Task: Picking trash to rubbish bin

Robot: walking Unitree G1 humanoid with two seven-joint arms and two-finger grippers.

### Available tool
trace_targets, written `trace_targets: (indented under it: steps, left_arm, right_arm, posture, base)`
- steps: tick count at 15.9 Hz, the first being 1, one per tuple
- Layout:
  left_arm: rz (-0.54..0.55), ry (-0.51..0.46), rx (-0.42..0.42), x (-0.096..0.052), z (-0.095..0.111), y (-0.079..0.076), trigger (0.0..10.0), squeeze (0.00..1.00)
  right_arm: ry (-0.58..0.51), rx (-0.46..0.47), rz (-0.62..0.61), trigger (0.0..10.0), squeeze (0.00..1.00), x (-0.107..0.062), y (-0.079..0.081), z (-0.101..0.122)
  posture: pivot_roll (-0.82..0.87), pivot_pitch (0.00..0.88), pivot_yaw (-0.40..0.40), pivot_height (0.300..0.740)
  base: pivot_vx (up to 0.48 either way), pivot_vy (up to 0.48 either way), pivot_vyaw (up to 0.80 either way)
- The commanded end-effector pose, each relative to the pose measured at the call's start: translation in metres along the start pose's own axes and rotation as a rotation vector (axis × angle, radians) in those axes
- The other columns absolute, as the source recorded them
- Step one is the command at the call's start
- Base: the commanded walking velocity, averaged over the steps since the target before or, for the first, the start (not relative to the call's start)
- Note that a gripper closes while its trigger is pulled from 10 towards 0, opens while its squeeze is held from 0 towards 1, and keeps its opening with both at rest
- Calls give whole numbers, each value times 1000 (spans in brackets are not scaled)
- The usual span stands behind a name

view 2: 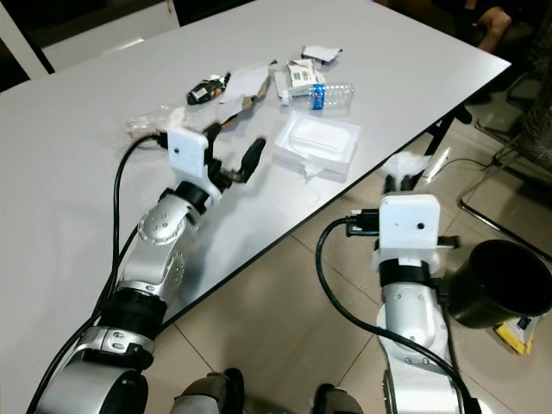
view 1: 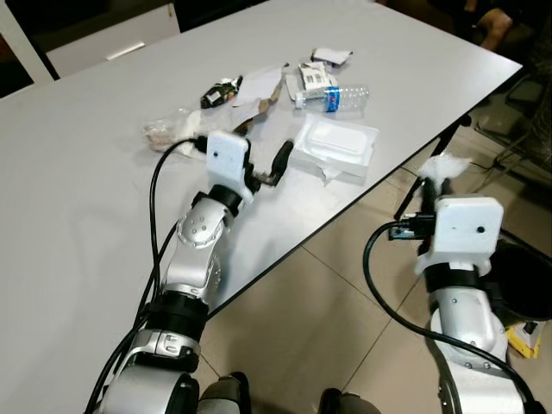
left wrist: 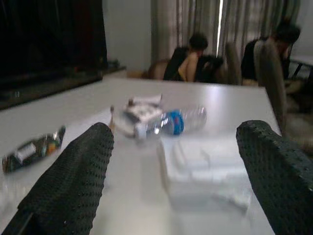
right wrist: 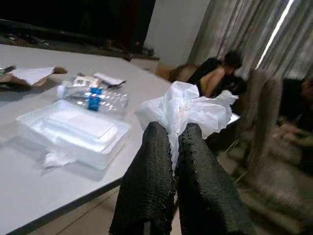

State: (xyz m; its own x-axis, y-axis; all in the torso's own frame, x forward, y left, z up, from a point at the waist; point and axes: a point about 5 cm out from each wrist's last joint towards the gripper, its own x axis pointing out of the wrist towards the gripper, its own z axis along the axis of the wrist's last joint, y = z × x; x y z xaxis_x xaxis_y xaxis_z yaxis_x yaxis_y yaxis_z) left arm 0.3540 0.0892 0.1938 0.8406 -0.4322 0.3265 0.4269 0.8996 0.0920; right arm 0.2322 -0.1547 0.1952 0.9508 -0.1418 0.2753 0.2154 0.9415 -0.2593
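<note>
White desk (view 1: 103, 155) carries litter, incl. foam box (view 1: 336, 145) & bottle (view 1: 341, 97); our left hand (view 1: 263, 168) hovers spread before box; right hand (right wrist: 168, 147) pinches crumpled tissue (right wrist: 188, 110) off desk edge; next, we reckon, swing to black bin (view 2: 500, 285) & release.

Smooth matt table (view 1: 103, 129), crumpled tissue (right wrist: 188, 110)

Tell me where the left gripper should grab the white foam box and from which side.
Likely best on the near short edge of the foam box, coming in low from the robot's side. It lies flat and closed, and the left gripper, open, already faces that edge; the plastic bottle crowds its far side.
</note>
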Motion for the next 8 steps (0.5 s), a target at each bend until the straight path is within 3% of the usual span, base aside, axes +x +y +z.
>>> trace_targets:
  steps: [1,6,8]
  left_arm:
    - [-26,-12,-2,4,7,-6,10000,0]
    - [-23,22,-10,5,7,-10,10000,0]
    - [-20,35,-17,5,6,-12,10000,0]
  right_arm:
    - [-67,-17,-40,10000,0,1,-7,12]
    - [-61,-32,-60,10000,0,1,-9,11]
    - [-59,-33,-59,10000,0,1,-7,11]
  posture:
    - [53,113,16,740]
    - [41,108,22,740]
    - [38,106,25,740]
  base:
    - [0,0,0]
    - [0,0,0]
    - [0,-382,0]
